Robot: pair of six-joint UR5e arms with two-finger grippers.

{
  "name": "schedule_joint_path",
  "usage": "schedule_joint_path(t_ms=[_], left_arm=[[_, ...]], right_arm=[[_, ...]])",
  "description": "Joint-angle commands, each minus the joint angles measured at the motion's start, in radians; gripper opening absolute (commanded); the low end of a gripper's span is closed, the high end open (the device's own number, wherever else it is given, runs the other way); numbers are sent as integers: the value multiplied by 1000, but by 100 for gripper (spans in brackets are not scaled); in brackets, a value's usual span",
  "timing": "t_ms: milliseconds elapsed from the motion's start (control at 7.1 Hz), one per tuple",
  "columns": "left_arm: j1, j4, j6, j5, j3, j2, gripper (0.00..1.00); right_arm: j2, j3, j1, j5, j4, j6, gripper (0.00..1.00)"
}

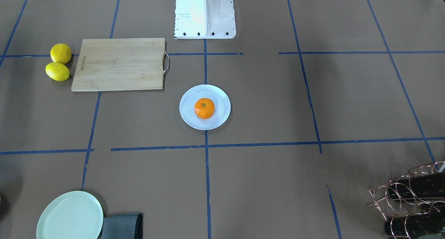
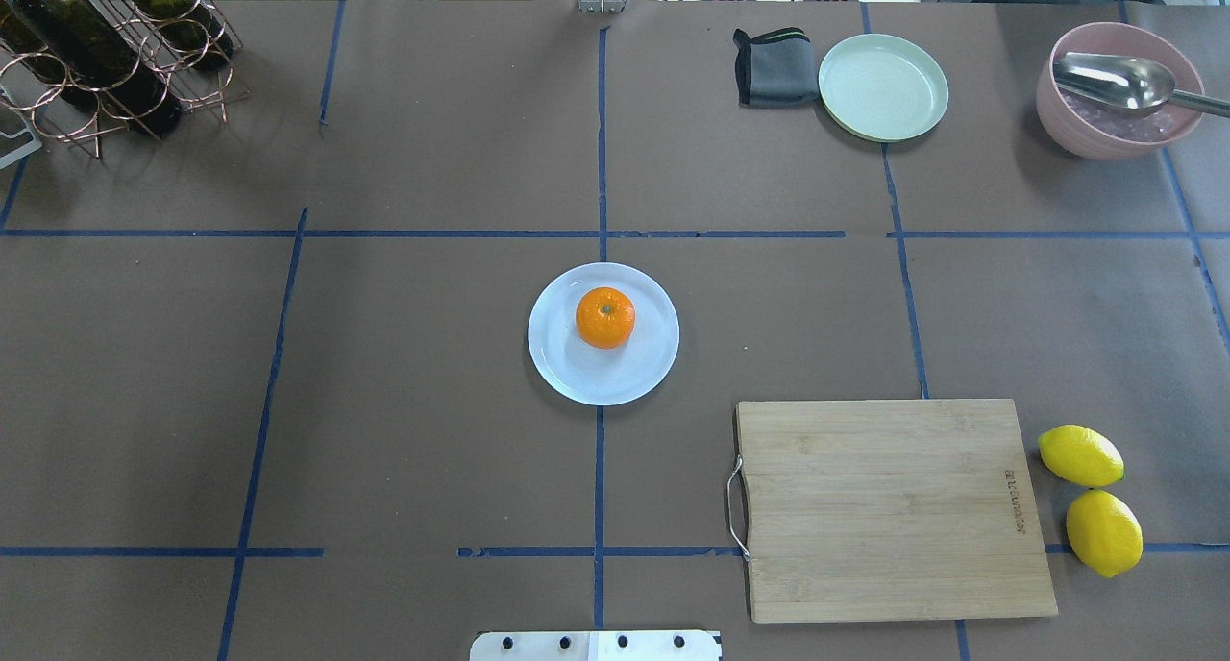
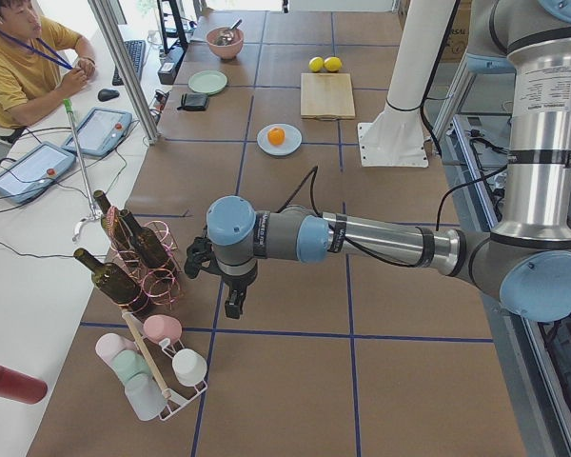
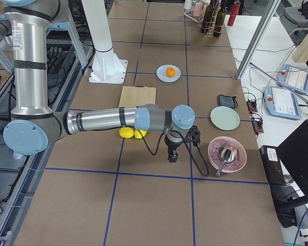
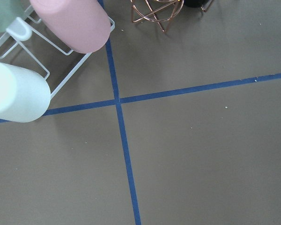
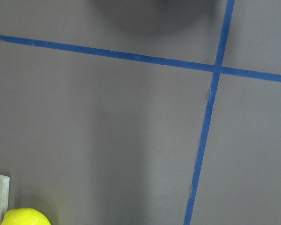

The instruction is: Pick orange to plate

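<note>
The orange (image 1: 204, 108) (image 2: 605, 317) rests stem-up on the pale bluish-white plate (image 1: 188, 118) (image 2: 577, 375) at the table's middle. It also shows far off in both side views, orange (image 3: 276, 136) (image 4: 170, 72) on the plate (image 3: 264, 146) (image 4: 161, 76). My left gripper (image 3: 233, 305) hangs high over the table's left end, beside the bottle rack, far from the plate. My right gripper (image 4: 171, 158) hangs over the right end, past the lemons. Neither shows in the overhead or front view, so I cannot tell whether they are open or shut.
A wooden cutting board (image 2: 889, 507) and two lemons (image 2: 1080, 454) (image 2: 1103, 532) lie right of the plate. A green plate (image 2: 882, 86), grey cloth (image 2: 774, 67) and pink bowl with spoon (image 2: 1115, 89) stand far right. A copper bottle rack (image 2: 106, 61) and cup rack (image 3: 157, 367) stand left.
</note>
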Motion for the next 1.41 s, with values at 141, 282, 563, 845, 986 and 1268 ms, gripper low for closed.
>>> schedule_joint_path(t_ms=[141, 282, 563, 845, 986, 1268], left_arm=[[2, -3, -15, 21, 15, 32, 100], [2, -6, -13, 18, 12, 35, 100], [2, 5, -15, 14, 15, 34, 100], [5, 8, -15, -22, 27, 23, 100], [6, 9, -15, -22, 25, 25, 100], [8, 9, -16, -20, 31, 31, 100]], right_arm=[[0, -3, 0, -8, -1, 2, 100], [-2, -2, 0, -8, -1, 3, 100], [0, -3, 0, -5, -1, 11, 100], [0, -6, 0, -5, -1, 14, 100], [1, -12, -1, -2, -1, 19, 100], [1, -18, -2, 1, -1, 19, 100]])
